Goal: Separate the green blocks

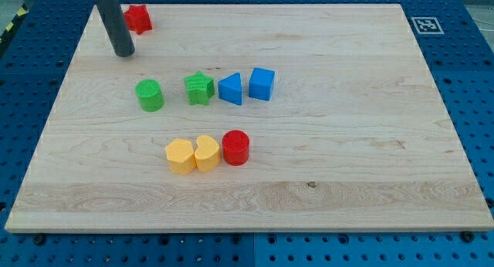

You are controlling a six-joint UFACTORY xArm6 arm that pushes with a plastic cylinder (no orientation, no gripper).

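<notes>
- A black-and-white square marker [424, 25] sits at the board's [347, 182] top right; no readable writing.
- My tip [123, 53] rests by the red star block [139, 18], partly hiding it.
- The rod's upper part is cut off.
- Green cylinder [150, 95] and green star [199, 89] stand near, apart.

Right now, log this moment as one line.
my tip: upper left, beside red block | green cylinder, green star: apart | star close to blue triangle

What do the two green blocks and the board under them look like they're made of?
Green cylinder and green star: likely plastic, given their matte, uniform colour. Board: pale wood, with visible grain lines and a small knot. My tip sits above-left of the cylinder.
</notes>
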